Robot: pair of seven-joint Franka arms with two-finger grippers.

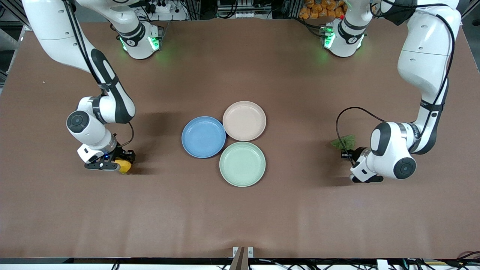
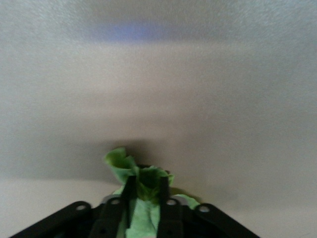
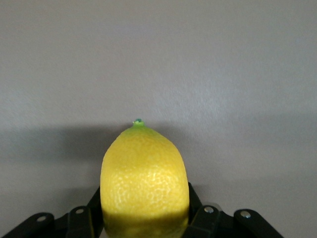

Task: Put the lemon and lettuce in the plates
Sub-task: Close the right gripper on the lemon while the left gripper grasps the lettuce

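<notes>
My right gripper (image 1: 122, 163) is low at the table toward the right arm's end, shut on the yellow lemon (image 1: 123, 165). In the right wrist view the lemon (image 3: 143, 183) fills the space between the fingers. My left gripper (image 1: 347, 150) is low at the table toward the left arm's end, closing on the green lettuce (image 1: 343, 142). In the left wrist view the lettuce (image 2: 141, 186) is between the two closing fingers. The blue plate (image 1: 203, 137) and the beige-pink plate (image 1: 244, 120) lie empty at the table's middle, touching each other.
A pale mint-green plate (image 1: 242, 164) lies empty beside the other two, nearest to the front camera. A black cable (image 1: 339, 123) loops above the table by the left wrist. Brown table surface spreads wide round the plates.
</notes>
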